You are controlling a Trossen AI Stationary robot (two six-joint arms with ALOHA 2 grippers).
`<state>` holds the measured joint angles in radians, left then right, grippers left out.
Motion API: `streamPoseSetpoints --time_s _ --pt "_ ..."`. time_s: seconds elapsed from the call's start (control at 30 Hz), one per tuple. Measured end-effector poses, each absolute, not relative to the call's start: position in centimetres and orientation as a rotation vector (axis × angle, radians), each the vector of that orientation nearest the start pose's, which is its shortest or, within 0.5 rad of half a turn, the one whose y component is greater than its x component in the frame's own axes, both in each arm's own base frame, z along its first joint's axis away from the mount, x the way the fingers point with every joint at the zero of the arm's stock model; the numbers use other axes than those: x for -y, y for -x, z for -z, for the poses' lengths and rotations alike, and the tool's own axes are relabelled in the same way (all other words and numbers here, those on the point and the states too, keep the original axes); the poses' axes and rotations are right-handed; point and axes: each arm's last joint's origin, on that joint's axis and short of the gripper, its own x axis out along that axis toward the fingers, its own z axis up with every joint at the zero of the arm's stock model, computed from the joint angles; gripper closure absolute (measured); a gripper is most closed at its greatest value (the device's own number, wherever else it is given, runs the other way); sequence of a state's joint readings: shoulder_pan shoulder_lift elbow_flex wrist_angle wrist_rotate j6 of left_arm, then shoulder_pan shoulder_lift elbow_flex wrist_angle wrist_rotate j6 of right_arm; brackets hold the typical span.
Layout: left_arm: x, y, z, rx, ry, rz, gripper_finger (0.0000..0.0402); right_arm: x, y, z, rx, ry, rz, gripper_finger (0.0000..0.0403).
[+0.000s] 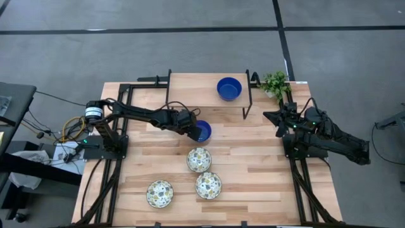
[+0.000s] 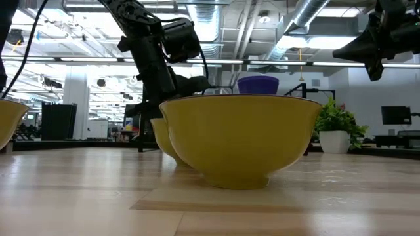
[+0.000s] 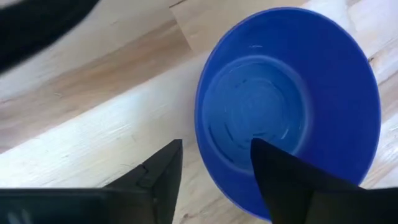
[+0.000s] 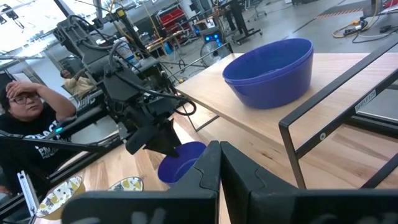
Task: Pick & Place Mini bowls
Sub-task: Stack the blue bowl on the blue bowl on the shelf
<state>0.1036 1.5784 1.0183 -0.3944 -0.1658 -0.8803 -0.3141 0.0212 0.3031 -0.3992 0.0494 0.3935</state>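
my left gripper (image 3: 211, 171) is down over a blue bowl (image 1: 202, 131) near the middle of the table (image 1: 253, 158), just in front of the raised black-framed shelf (image 1: 190, 85). my fingers (image 3: 283, 180) straddle the bowl's near rim: one sits inside the bowl against the wall, the other outside it over bare wood. they stand part-way open around that rim, and i cannot tell whether they are pressing it yet. the bowl's base seems to sit on the wood.

on the shelf stands a stack of blue bowls (image 1: 229, 88) (from my right wrist it looks like two nested, one rim just above the other). three patterned bowls (image 1: 199, 159) sit on the table nearer the front edge: one just in front of the blue bowl i am at, one (image 1: 208, 185) in front of that, and one (image 1: 159, 193) off to the left. from table height their outsides are yellow.

my right gripper (image 4: 219, 163) waits with its fingers pressed together, empty, up at the right side of the table near the small green plant (image 1: 275, 82). a person (image 4: 28, 124) sits beyond the table, a hand to their head.
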Motion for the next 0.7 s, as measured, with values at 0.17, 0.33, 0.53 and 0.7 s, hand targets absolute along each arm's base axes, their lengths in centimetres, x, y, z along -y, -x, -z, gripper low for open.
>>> streamPoseSetpoints --time_s 0.17,0.33,0.53,0.7 --pt "-3.74 -31.49 -20.96 -0.784 0.77 -0.646 0.0247 2.32 -6.68 -22.36 -0.044 -0.404 0.382 0.0403" --pt "-3.74 -31.49 -20.96 -0.784 0.77 -0.646 0.0267 2.32 -6.68 -22.36 -0.044 -0.404 0.382 0.0403" --pt "-3.74 -31.49 -20.95 -0.785 0.77 -0.646 0.0321 2.32 -6.68 -22.36 -0.044 -0.404 0.382 0.0403" --pt "-3.73 -31.49 -20.96 -0.786 0.768 -0.642 0.0389 2.32 -6.68 -22.36 -0.044 -0.404 0.382 0.0403"
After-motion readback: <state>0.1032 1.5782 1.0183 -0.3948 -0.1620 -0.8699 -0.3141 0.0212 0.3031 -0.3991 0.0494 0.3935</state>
